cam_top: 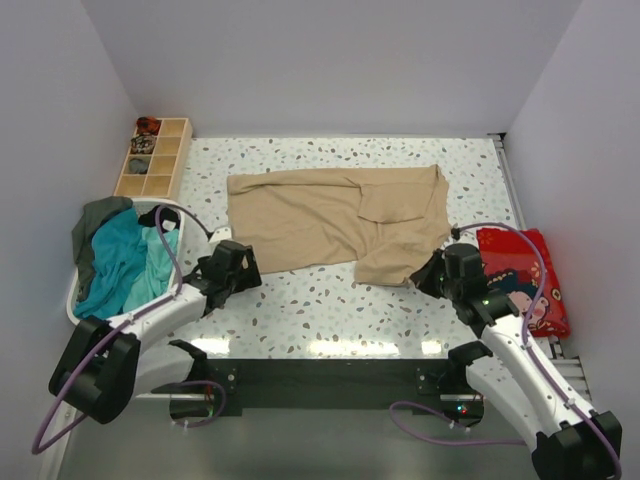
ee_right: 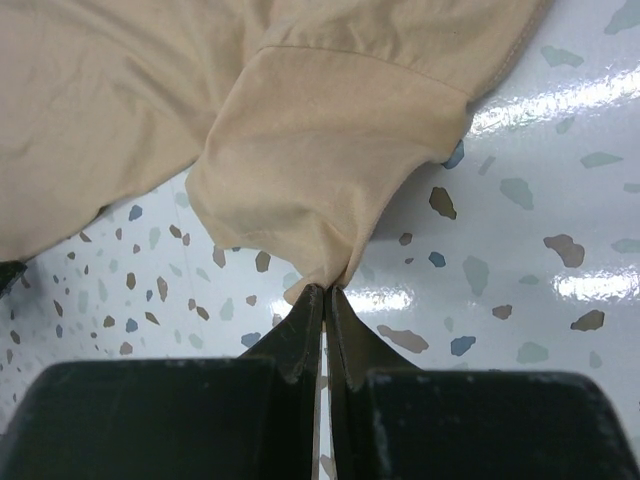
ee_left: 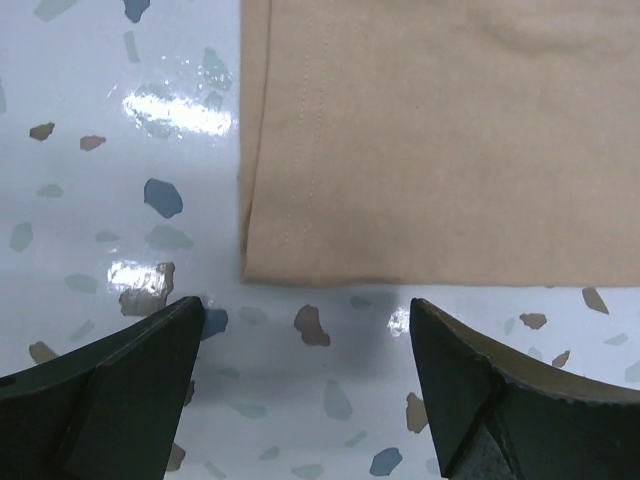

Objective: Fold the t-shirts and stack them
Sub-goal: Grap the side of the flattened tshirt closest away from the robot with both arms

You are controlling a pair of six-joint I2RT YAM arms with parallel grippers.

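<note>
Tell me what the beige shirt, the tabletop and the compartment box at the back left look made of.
The beige shirt: soft matte cloth, likely cotton knit; it creases, drapes and shows stitched hems. The tabletop: hard, glossy, speckled, perhaps laminate or stone; glare reflects off it. The box: pale matte wood, probably; thin flat dividers.

Sandy-beige t-shirt (cam_top: 340, 220) on white, blue-and-brown-speckled table (cam_top: 330, 310); teal shirt (cam_top: 120, 262) beside.

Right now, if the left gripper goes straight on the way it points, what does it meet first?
Most likely the bare table, just short of the hemmed corner of the beige t-shirt ahead of the open left gripper. The gripper's height is unclear.
</note>
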